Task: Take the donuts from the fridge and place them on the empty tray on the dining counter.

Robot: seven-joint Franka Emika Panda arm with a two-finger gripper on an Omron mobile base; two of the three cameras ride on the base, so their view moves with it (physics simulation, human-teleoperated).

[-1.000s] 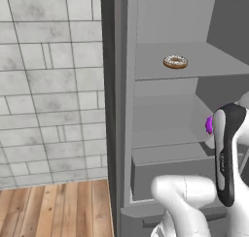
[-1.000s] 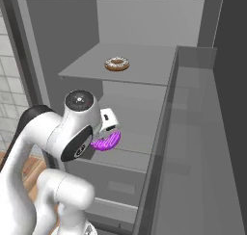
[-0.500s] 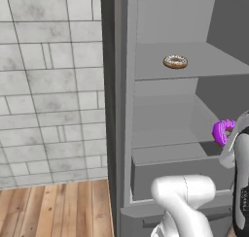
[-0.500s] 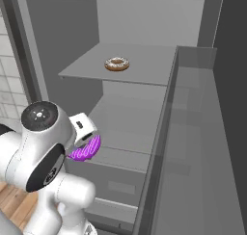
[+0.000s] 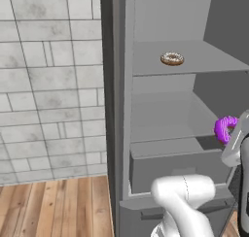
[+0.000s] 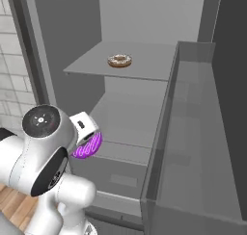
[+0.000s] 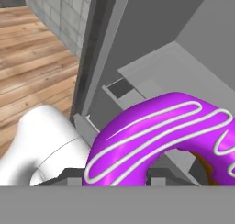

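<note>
Flat, even rendered light throughout, with no visible lamp and no glare. Inside the fridge (image 5: pixel 185 110) the grey shelves shade softly, darker on the right inner wall and beneath each shelf. The brown donut (image 5: pixel 172 59) casts only a faint shadow on its shelf. The purple donut (image 7: pixel 160 136) looms large in the hand view, sharp-edged, its icing smoothly shaded and darker underneath. All views are crisp but coarse, without motion blur or bending at the edges.
</note>
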